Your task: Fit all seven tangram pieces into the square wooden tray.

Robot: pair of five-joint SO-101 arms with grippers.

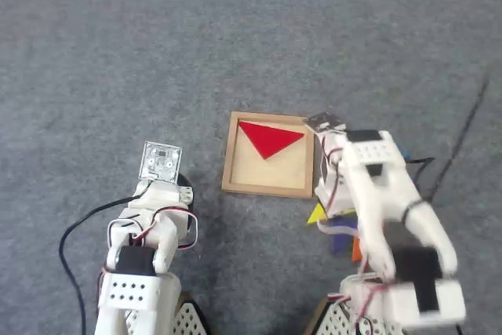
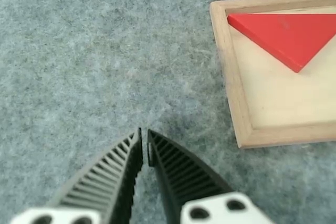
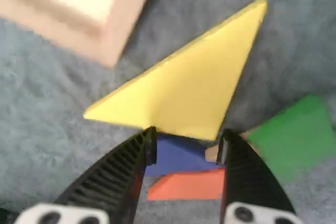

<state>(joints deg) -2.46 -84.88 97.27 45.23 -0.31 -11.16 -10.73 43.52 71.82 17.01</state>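
Observation:
The square wooden tray (image 1: pixel 230 164) lies mid-table with a red triangle (image 1: pixel 269 138) flat in its far part. In the left wrist view the tray (image 2: pixel 234 94) and the red triangle (image 2: pixel 287 31) lie ahead of my left gripper (image 2: pixel 144 136), which is shut on nothing, low over the carpet. My right gripper (image 3: pixel 186 141) is open and empty just short of the yellow triangle (image 3: pixel 191 88), beside the tray's corner (image 3: pixel 102 22). Near it lie a blue piece (image 3: pixel 176 157), an orange piece (image 3: pixel 186 187) and a green piece (image 3: pixel 295 136). In the high view the yellow triangle (image 1: pixel 316 214) peeks out beside the right arm (image 1: pixel 384 194).
Grey carpet covers the table. The left arm (image 1: pixel 153 225) stands left of the tray, its black cable looping off to the left. Blue (image 1: pixel 340 234) and orange (image 1: pixel 356 250) pieces lie partly under the right arm, with cables at the right edge.

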